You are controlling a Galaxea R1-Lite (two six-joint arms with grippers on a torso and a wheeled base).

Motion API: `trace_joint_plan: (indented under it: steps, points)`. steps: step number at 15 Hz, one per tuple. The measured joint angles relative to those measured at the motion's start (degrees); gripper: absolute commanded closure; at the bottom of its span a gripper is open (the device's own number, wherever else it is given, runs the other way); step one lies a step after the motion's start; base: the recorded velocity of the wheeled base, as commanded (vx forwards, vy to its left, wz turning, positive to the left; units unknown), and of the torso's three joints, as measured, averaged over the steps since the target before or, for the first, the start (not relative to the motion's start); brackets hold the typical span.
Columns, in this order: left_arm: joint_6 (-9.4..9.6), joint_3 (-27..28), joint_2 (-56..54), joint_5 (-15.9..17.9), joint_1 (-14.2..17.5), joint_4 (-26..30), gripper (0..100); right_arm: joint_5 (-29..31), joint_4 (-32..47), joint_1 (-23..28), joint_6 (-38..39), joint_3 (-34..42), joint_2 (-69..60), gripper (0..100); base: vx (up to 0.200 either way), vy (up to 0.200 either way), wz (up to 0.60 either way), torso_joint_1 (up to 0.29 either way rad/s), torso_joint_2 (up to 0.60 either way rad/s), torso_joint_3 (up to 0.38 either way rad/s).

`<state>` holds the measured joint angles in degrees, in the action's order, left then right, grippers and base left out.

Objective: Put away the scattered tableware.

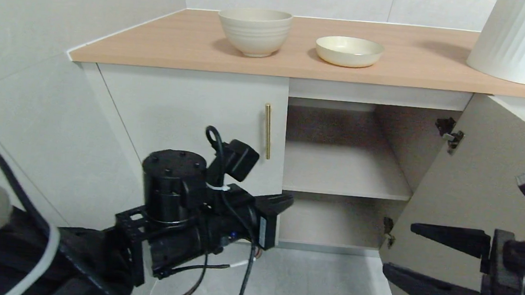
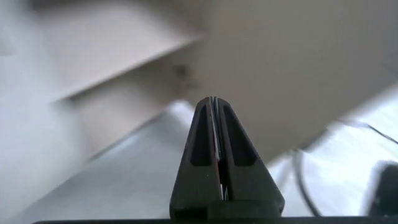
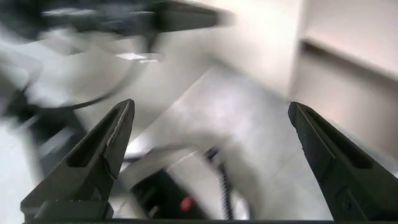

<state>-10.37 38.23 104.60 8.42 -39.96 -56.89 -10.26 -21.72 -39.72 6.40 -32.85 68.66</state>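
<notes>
Head view: my wooden surface (image 1: pixel 181 38), set against pale tiled walls, carries a deep cream bowl (image 1: pixel 254 31) midway between its back and front edges. A shallow cream dish (image 1: pixel 349 51) sits apart to the right, and a white ribbed container (image 1: pixel 523 40) stands at the right end. Below the front edge, a cupboard door (image 1: pixel 480 188) stands open, showing a shelf (image 1: pixel 342 172).

Left wrist view: my left tool (image 2: pixel 213 102) is pressed together.

Right wrist view: my right tool (image 3: pixel 210 107) is spread wide above the grey floor (image 3: pixel 249 124).
</notes>
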Motion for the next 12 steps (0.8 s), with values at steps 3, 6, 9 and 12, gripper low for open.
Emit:
trace_joint_plan:
  steps: [3, 6, 9, 12]
  points:
    - [0.06, -3.8, -8.8, -0.4, 8.1, 6.5, 100, 1.3, -0.5, 3.3, 0.0, -6.6, 7.5, 0, 0.000, 0.000, 0.00, 0.000, 0.00, 0.000]
    - [0.11, -6.1, -17.2, -0.5, 16.7, 12.1, 100, 2.0, -0.3, 5.2, 0.2, -14.0, 13.8, 0, 0.000, 0.000, 0.00, 0.000, 0.00, 0.000]
    - [0.11, -6.6, -22.5, -0.2, 20.5, 16.3, 0, 5.9, -0.4, 5.6, 0.4, -16.7, 17.0, 0, 0.000, 0.000, 0.00, 0.000, 0.00, 0.000]
    - [0.06, -6.5, -23.6, 0.2, 21.0, 16.1, 0, 9.6, -0.4, 5.6, 0.8, -16.5, 17.6, 0, 0.000, 0.000, 0.00, 0.000, 0.00, 0.000]
